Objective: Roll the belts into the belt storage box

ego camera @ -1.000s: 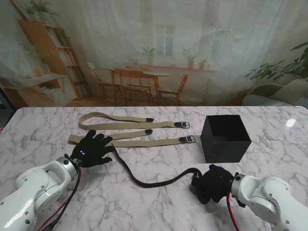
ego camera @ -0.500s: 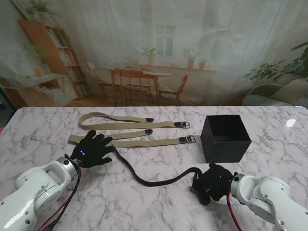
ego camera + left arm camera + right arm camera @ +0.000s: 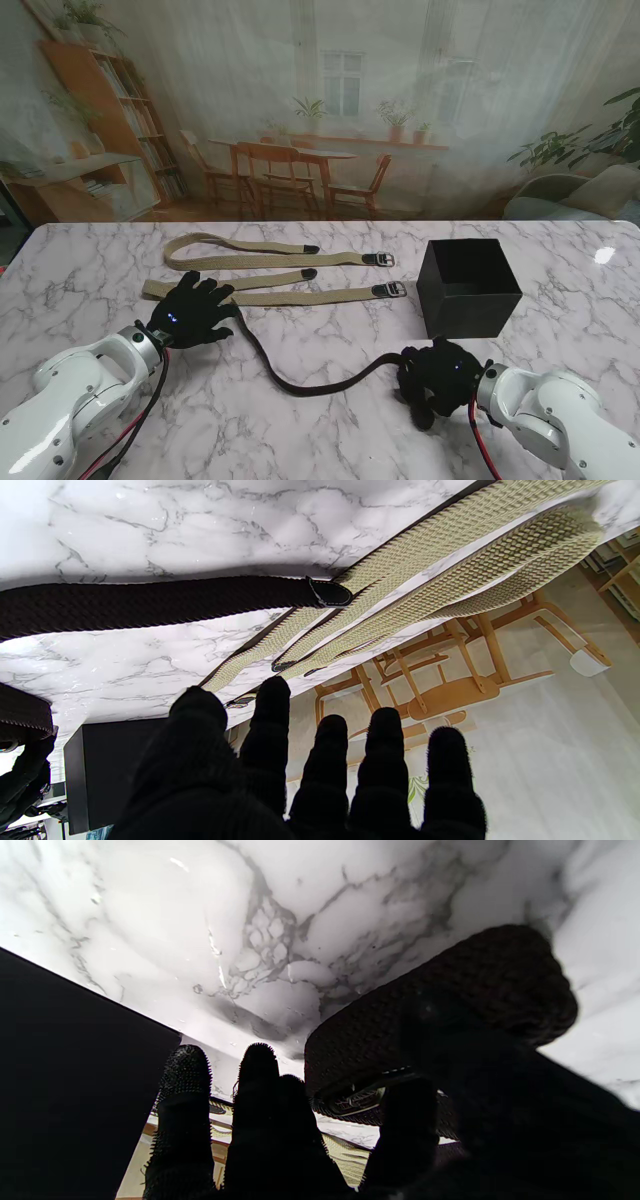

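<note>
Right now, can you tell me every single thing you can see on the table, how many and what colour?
Dark belt: one, dark brown, curving across the table from the left hand to the right hand, its tip end by the beige belts.
Beige belts: two, beige, side by side, farther from me than the dark belt; buckles point toward the box.
Storage box: one, black, open top, on the right, nothing visible inside.
Table: one, white marble with grey veins.
Left hand: one, black glove, fingers spread, above the belt ends.
Right hand: one, black glove, fingers curled round the dark belt's rolled end, nearer to me than the box.
</note>
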Action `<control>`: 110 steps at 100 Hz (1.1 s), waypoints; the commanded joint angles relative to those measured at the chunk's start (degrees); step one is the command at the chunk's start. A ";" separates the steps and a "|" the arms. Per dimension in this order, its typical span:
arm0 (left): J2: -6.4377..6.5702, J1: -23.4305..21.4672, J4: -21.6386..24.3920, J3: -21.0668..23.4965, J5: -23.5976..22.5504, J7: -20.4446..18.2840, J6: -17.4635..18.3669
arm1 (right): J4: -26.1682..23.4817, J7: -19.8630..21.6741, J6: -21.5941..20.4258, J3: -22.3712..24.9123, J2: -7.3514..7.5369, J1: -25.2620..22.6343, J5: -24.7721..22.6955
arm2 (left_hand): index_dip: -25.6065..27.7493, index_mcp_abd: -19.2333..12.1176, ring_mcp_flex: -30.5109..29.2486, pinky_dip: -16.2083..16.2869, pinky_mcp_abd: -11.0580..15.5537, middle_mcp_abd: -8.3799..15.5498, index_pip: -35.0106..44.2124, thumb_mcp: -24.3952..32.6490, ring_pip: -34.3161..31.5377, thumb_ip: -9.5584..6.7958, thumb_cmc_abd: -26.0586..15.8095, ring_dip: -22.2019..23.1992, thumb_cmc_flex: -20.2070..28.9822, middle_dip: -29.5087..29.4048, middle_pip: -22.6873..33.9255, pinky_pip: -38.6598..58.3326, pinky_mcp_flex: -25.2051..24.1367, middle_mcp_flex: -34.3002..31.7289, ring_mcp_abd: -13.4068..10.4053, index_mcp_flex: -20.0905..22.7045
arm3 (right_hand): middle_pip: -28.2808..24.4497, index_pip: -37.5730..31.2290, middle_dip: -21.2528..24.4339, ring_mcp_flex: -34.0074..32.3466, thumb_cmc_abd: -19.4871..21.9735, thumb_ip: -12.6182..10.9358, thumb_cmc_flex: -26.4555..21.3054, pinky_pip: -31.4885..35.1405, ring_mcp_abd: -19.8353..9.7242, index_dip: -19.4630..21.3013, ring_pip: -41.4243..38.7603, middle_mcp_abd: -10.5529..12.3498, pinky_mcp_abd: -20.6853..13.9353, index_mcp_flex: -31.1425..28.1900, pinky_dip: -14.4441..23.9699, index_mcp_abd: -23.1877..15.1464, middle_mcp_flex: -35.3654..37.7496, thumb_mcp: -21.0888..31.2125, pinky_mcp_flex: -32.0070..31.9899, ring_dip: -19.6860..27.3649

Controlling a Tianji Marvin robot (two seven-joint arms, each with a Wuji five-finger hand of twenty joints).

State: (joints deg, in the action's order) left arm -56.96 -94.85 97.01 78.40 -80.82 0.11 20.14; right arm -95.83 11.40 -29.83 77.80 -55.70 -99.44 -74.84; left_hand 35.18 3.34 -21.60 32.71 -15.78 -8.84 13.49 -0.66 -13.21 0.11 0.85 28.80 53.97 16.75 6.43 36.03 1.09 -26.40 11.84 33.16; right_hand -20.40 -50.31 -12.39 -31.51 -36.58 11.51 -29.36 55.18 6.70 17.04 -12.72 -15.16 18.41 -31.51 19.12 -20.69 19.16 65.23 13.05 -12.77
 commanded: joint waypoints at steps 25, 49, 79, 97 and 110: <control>0.03 -0.06 -0.13 -0.14 -0.02 -0.78 -0.18 | 2.55 0.29 1.66 -1.44 -0.50 0.84 3.09 | 0.66 0.33 -0.74 -0.67 -2.08 -0.79 0.51 -0.61 0.60 1.13 -0.72 -0.17 1.47 0.41 -0.73 -1.98 -1.11 1.35 0.44 0.94 | 1.26 -18.63 0.76 6.18 0.13 2.30 3.81 -5.30 2.04 -0.56 6.02 6.94 3.80 -13.14 -5.87 5.53 -2.64 0.50 -5.06 5.01; 0.03 0.00 -0.18 -0.23 0.07 -0.93 -0.18 | 4.41 -4.12 2.65 -2.50 -0.85 1.46 4.10 | 0.66 0.32 -0.71 -0.68 -2.08 -0.72 0.52 -0.62 0.61 1.14 -0.79 -0.18 1.42 0.42 -0.72 -2.03 -1.13 1.32 0.38 0.96 | -11.68 -21.92 -5.34 -1.33 0.93 2.87 2.76 -4.74 -2.01 -1.42 3.04 12.61 2.86 -11.10 -7.74 10.08 22.50 -1.04 -3.59 3.94; 0.04 0.16 -0.34 -0.36 0.14 -0.88 -0.12 | 7.31 -11.25 2.46 -4.00 -1.13 2.81 3.95 | 0.69 0.35 -0.71 -0.66 -2.09 -0.77 0.56 -0.60 0.61 1.13 -0.72 -0.17 1.49 0.43 -0.72 -2.03 -1.12 1.32 0.43 1.01 | -26.80 -20.37 -14.38 -20.51 3.54 3.45 -1.09 5.87 -6.05 -3.53 -7.00 15.91 -5.67 -6.19 -3.05 9.94 44.27 -4.06 7.97 -3.74; 0.05 0.19 -0.37 -0.36 0.18 -0.95 -0.04 | 8.92 -16.61 2.04 -4.78 -1.16 3.57 2.55 | 0.66 0.32 -0.68 -0.65 -2.10 -0.78 0.52 -0.61 0.64 1.13 -0.71 -0.18 1.48 0.43 -0.72 -2.03 -1.12 1.31 0.48 0.97 | -29.69 6.06 -15.60 -28.75 8.00 -3.09 -0.74 9.86 -8.82 -2.68 -9.80 19.10 -5.84 0.56 -0.86 12.26 54.09 -1.32 12.77 -8.93; 0.05 0.28 -0.40 -0.38 0.25 -1.03 0.05 | 9.28 -17.41 2.28 -5.03 -1.24 3.76 2.70 | 0.65 0.37 -0.72 -0.66 -2.11 -0.75 0.53 -0.60 0.61 1.12 -0.72 -0.17 1.46 0.43 -0.72 -2.06 -1.13 1.30 0.41 1.00 | -29.41 13.80 -16.31 -32.92 9.22 -4.95 -2.53 11.04 -7.15 -3.44 -12.70 17.20 -2.80 15.76 -0.10 1.94 57.78 -1.42 14.24 -11.00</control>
State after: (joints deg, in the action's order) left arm -56.94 -94.73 96.76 78.22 -80.72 0.02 20.13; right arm -86.67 -6.49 -27.79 72.98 -56.78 -95.75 -72.41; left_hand 35.19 3.34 -21.60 32.71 -15.79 -8.84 13.51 -0.66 -13.21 0.11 0.85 28.80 53.97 16.75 6.43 36.03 1.08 -26.40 11.84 33.17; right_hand -42.08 -38.69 -26.14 -61.03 -31.72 12.22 -26.17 64.58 1.63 14.26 -22.51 -2.31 13.49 -21.45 18.02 -11.54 69.95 57.93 26.64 -22.43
